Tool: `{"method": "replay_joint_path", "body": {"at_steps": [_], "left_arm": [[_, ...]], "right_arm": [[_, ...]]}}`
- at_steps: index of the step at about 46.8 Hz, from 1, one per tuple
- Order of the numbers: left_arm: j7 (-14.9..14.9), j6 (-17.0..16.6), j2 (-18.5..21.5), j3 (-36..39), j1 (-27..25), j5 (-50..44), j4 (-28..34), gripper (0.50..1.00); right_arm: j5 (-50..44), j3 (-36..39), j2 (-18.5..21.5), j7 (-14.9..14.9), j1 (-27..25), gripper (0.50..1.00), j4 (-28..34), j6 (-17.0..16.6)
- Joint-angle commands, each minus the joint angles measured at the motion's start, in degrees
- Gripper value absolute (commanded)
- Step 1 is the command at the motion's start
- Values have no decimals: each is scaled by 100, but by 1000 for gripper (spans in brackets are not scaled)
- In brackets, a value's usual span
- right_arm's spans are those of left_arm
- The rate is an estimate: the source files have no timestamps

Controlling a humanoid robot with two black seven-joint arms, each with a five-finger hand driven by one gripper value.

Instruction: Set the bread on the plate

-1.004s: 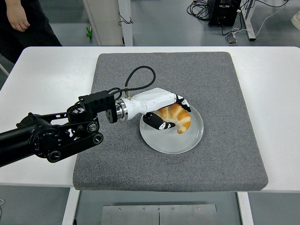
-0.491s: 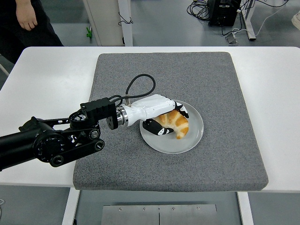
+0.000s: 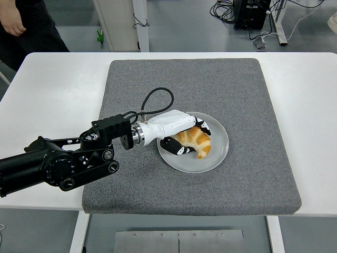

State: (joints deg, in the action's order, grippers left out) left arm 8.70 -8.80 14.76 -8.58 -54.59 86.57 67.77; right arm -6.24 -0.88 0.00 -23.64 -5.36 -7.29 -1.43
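A golden-brown croissant (image 3: 196,141) lies on the white round plate (image 3: 216,155), which sits on the grey mat (image 3: 231,95). My left hand (image 3: 188,138), white with black fingertips, comes in from the left and is curled around the croissant, fingers over its far side and thumb under its near side. The bread rests in the middle of the plate. The left part of the croissant is hidden by the hand. My right arm is out of view.
The grey mat covers the middle of the white table (image 3: 52,89). A black cable (image 3: 152,100) loops above the left wrist. A person in dark clothes (image 3: 23,26) stands at the top left. Cables and table legs lie on the floor behind.
The left hand and the croissant have moved down and slightly left, settling lower onto the plate. The arm has moved down and slightly right. The person's hand has shifted.
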Motion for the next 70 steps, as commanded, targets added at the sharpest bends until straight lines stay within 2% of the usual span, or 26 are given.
{"method": "replay_joint_path", "body": {"at_steps": [1,22,34,42,52,70], "left_arm": [[0,-8,-9,5,10,0,0,624],[-18,-43,0,-4,97,0,-35,625],[-9,-43,0,-4,89,-62,-27,775],[35,-43,9,-12,89,-97,-18,839],[184,18,35,-21,27,-518,9,843],[211,36,158,-267,-105,-554,193,842]], "right_arm": [[0,0,0,0,-1,1000,0,-7],[0,0,0,0,-1,1000,0,2],[0,0,0,0,-1,1000,0,2],[0,0,0,0,-1,1000,0,2],[0,0,0,0,-1,1000,0,-7],[0,0,0,0,-1,1000,0,2]]}}
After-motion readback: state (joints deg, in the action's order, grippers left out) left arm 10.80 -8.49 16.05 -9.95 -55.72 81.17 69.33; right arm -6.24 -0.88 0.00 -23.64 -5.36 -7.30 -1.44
